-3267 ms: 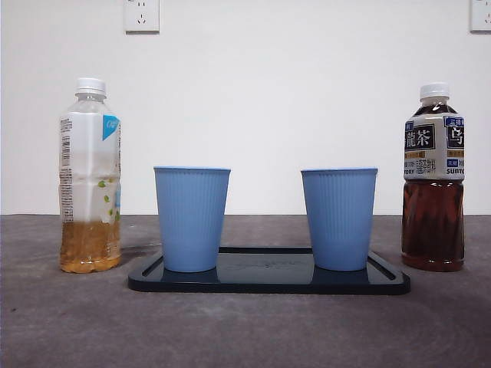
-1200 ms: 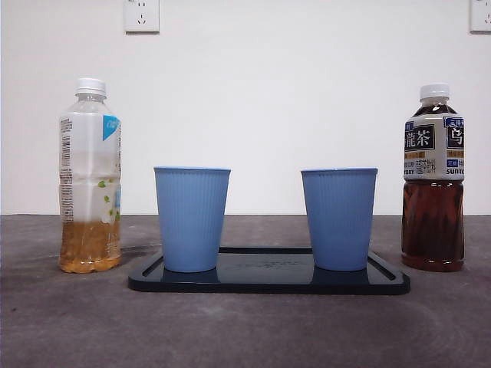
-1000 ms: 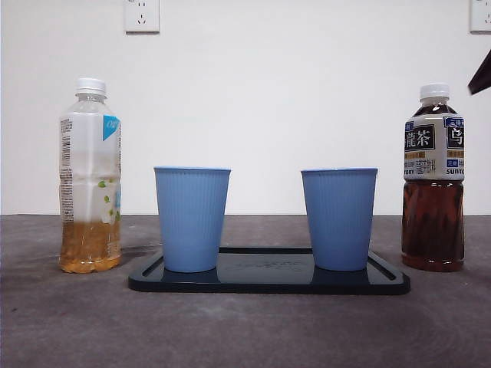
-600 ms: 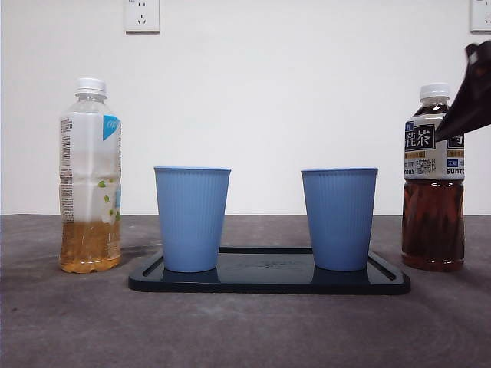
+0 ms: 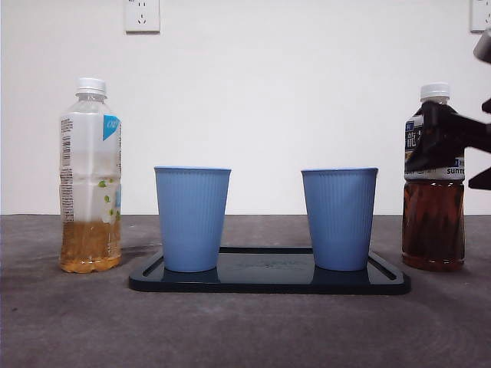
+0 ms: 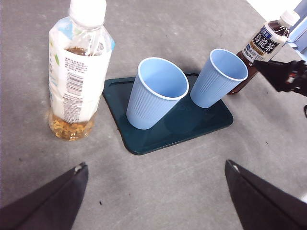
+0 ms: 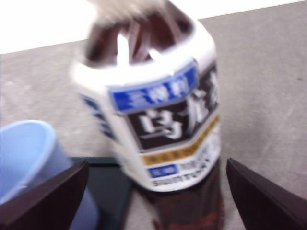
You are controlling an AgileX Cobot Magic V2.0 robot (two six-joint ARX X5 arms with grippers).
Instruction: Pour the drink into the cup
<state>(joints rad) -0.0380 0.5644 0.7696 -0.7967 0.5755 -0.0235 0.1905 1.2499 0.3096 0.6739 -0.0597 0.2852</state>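
A dark tea bottle with a white cap stands right of the tray; it also shows in the right wrist view. My right gripper is open, with a jaw on either side of its label and not closed on it. Two empty blue cups stand upright on a dark tray. A light tea bottle, about a third full, stands left of the tray. My left gripper is open and empty, held above the table in front of the tray.
A white wall with outlets is close behind the things. The grey table top runs out in front of the tray and around both bottles.
My right gripper has come in from the upper right and dropped to the dark tea bottle's label. The bottles, cups and tray have not moved.
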